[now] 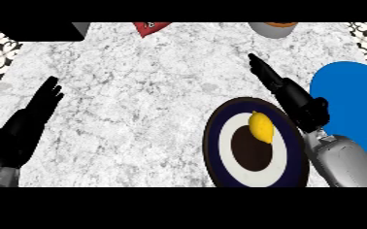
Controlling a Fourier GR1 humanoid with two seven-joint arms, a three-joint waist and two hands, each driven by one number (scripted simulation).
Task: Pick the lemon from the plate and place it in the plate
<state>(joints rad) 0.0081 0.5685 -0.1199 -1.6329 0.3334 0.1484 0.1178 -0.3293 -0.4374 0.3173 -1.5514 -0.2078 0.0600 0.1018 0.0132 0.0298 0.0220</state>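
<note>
The left hand (28, 121) is resting at the left edge, fingers straight; the oval yellow lemon (261, 127) is lying on the dark-rimmed round plate (215, 150); the right hand (290, 94), fingers extended together, is reaching past it, risking nudging the lemon off; the blue plate (347, 102) is waiting at the right.

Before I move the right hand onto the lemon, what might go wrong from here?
1. The right hand is open beyond the dark plate, so it must come back and could bump the rim.
2. The lemon is round and may roll when touched.
3. The blue plate runs past the view's right edge, making placement hard to judge.
</note>
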